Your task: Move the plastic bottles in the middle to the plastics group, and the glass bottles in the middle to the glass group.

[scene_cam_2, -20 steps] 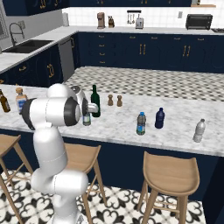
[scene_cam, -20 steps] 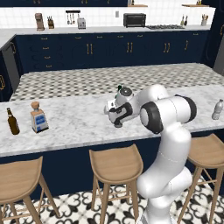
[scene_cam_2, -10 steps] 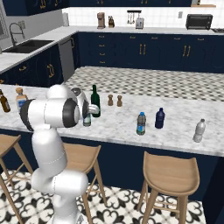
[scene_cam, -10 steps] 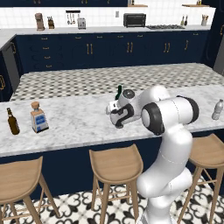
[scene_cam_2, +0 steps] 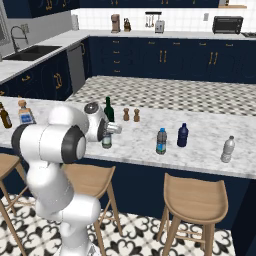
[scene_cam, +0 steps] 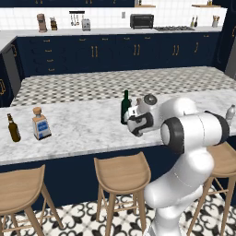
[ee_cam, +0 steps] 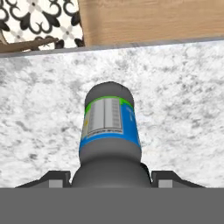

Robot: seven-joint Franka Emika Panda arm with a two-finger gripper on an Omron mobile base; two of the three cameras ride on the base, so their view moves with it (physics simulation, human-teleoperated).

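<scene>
Far to my left on the marble counter stand the brown beer bottle and the squat square bottle, the glass group, well apart from where I am working. In the middle, the tall green wine bottle waits just behind my gripper, which is down over the first blue-labelled water bottle. My fingertips sit on either side of its upper body with the jaws closed on the bottle, holding it. So I judge I am at the carrying step for this plastic bottle. Next I must keep carrying it right, past the second labelled water bottle, to the dark-blue bottle and the pale clear bottle.
</scene>
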